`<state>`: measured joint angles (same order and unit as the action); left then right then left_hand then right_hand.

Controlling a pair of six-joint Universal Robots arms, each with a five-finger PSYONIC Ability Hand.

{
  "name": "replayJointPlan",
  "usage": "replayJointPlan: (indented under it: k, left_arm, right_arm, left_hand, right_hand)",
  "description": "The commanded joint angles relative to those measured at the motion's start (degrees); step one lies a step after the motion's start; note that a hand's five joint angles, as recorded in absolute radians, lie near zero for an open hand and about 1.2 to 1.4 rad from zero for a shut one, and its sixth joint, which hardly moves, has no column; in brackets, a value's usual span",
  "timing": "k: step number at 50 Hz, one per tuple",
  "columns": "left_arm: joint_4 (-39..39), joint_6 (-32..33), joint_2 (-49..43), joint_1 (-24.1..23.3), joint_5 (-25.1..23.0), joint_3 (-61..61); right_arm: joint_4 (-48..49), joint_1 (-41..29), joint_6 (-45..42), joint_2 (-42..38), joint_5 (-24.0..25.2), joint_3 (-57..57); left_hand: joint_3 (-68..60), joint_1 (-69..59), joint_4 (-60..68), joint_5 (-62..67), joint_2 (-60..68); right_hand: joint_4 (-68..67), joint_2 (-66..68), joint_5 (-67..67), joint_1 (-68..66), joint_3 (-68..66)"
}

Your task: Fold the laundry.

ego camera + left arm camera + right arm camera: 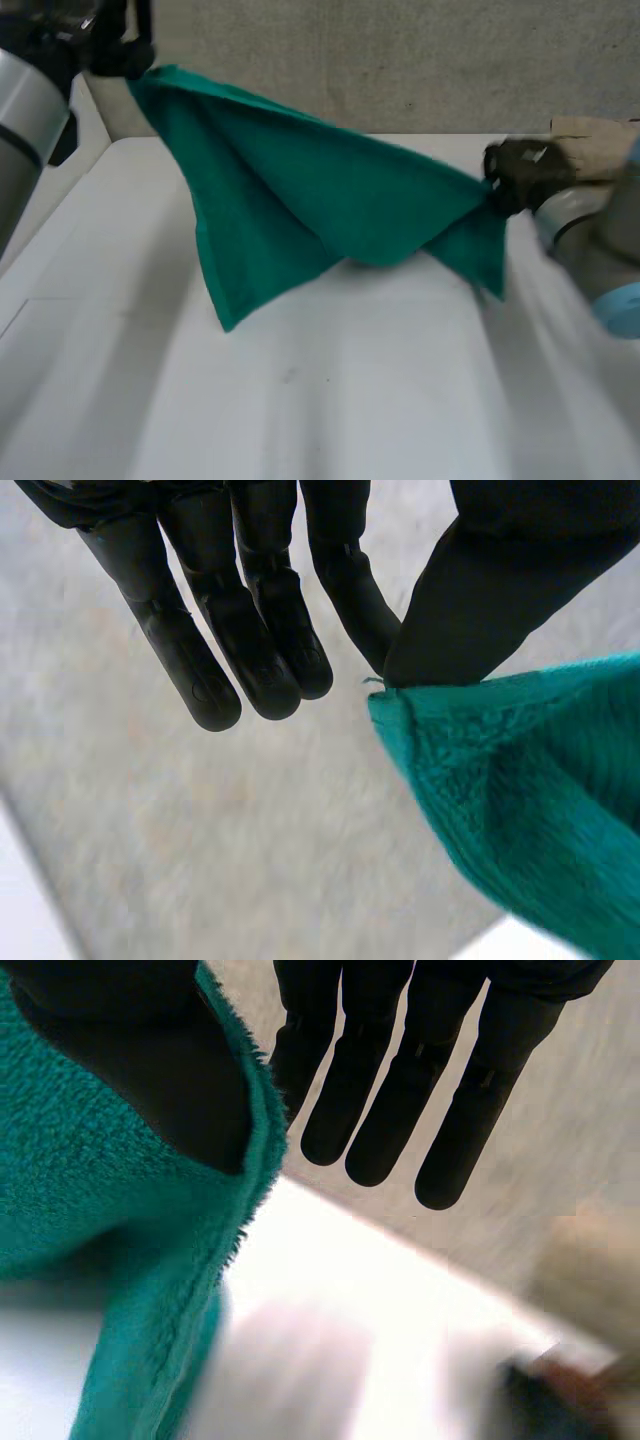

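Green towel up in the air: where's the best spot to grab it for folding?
Probably its two top corners, each from its own outer side. The green towel hangs spread between them with its lower corners drooping toward the table, so corner holds keep it open. The left hand and right hand each pinch one, thumb against finger.

Head view looks down the table (pixel 350 400); wrist views close, sharing the cloth (pixel 300 190).

We see a white table (pixel 300 400), its surface plain and crossed by broad soft shadows, and directly behind it stands a rough grey wall (pixel 400 60) like concrete
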<state>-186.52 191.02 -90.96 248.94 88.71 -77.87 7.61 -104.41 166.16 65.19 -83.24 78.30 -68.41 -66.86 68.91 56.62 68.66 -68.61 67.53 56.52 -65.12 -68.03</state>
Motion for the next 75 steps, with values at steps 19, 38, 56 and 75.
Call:
replayJointPlan:
  k: [19, 38, 56, 75]
  left_arm:
    - [1.3, 1.2, -22.5, 6.7, -5.3, 0.9]
    - [-24.8, 0.6, -22.9, 5.8, 2.3, 20.4]
    - [-20.9, 1.8, -25.0, 6.6, -2.2, -10.4]
    - [-18.4, 10.2, -16.8, 8.4, -2.8, -17.7]
  right_arm:
    - [-30.0, -3.5, -27.7, -6.7, -1.7, -25.1]
    - [13.1, -7.8, -21.9, -1.1, -5.5, -27.2]
    - [4.4, -8.7, -17.4, -6.5, -1.7, -2.5]
    - [-3.2, -0.3, 1.3, -8.1, -1.6, 1.2]
  left_hand:
    - [-11.6, -13.1, 11.1, 13.4, 11.3]
    - [-11.6, -13.1, 11.1, 13.4, 11.3]
    - [-11.6, -13.1, 11.1, 13.4, 11.3]
    - [-11.6, -13.1, 11.1, 13.4, 11.3]
  right_hand:
    - [-11.4, 12.5, 13.5, -14.9, -12.0]
    - [-11.4, 12.5, 13.5, -14.9, -12.0]
    - [-11.4, 12.5, 13.5, -14.9, -12.0]
    - [32.6, -31.5, -30.5, 29.1, 32.0]
